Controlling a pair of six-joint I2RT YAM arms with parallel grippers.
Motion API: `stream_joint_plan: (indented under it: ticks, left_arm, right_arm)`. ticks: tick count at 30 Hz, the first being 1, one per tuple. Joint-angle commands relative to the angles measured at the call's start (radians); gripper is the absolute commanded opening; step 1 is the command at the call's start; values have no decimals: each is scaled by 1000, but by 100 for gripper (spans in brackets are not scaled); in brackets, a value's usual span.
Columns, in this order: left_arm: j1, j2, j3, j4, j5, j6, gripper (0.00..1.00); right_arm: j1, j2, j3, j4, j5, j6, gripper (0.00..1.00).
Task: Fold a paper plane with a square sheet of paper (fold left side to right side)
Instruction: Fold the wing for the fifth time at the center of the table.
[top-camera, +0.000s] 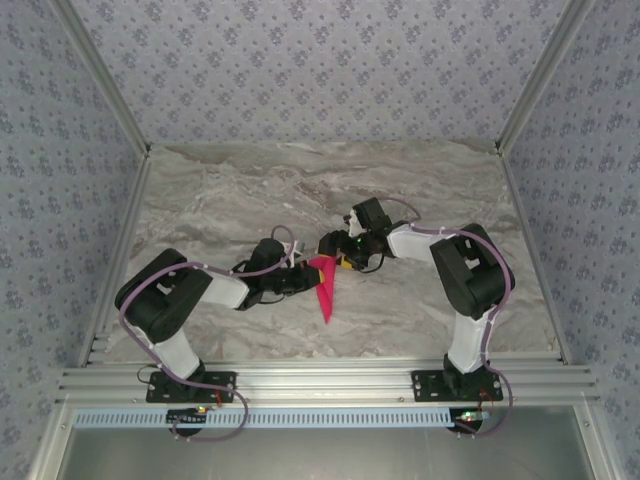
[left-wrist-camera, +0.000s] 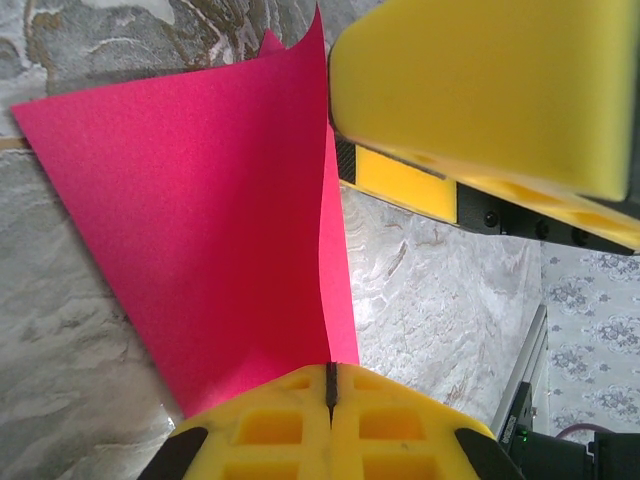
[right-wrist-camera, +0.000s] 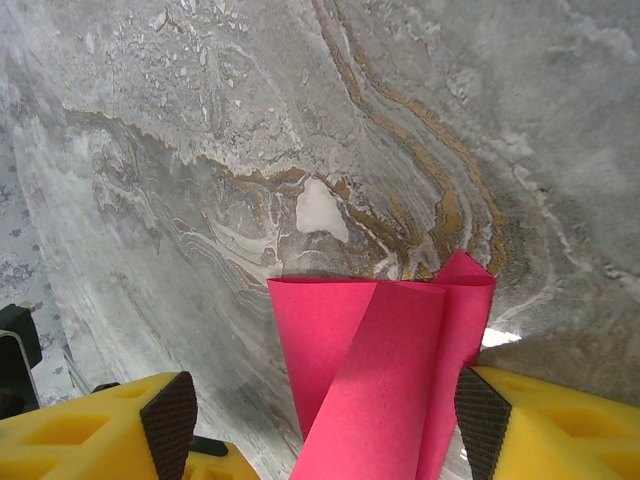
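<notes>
Grey-brown marbled tabletop (top-camera: 230, 190) w/ tan veins; blue-grey floral-wallpaper walls (top-camera: 320, 60) on 3 sides; alu frame posts (top-camera: 104, 75) at corners; slotted alu rail (top-camera: 320, 380) along near edge; soft even light.

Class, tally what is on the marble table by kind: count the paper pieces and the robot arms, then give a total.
Pink paper: 1
Robot arms: 2 (left arm, right arm)
Total: 3
</notes>
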Motion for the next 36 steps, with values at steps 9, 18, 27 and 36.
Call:
stream_joint_plan:
  ticks: [9, 18, 27, 36]
  left_arm:
    - [8, -22, 8, 0, -6, 24, 0]
    - [8, -20, 7, 3, -6, 24, 0]
    - [9, -22, 8, 0, -5, 24, 0]
    - [11, -32, 12, -28, -5, 42, 0]
  right_arm:
    - [8, -27, 39, -62, 24, -25, 74]
    - [12, -27, 44, -50, 14, -19, 74]
    - [17, 2, 44, -50, 18, -20, 74]
    - [24, 45, 54, -110, 39, -52, 74]
